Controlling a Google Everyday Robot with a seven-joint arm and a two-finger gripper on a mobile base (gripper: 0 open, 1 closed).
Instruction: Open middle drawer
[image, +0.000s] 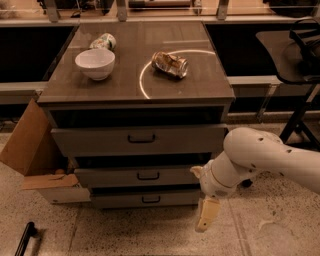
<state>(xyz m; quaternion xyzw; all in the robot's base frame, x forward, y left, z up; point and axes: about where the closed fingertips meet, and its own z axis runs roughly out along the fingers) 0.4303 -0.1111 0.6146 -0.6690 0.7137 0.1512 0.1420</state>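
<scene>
The middle drawer is the grey medium-height front between two others in the cabinet, with a small dark pull handle at its centre. Its front stands closed, with a dark gap above it. The top drawer has the tallest front, and the bottom drawer the narrowest. My gripper hangs pointing down at the end of the white arm. It is just right of the cabinet's lower right corner, below the level of the middle handle and apart from it.
On the cabinet top are a white bowl, a crushed can and a lying can. A cardboard box leans at the cabinet's left. A dark chair stands at right. A black bar lies on the floor.
</scene>
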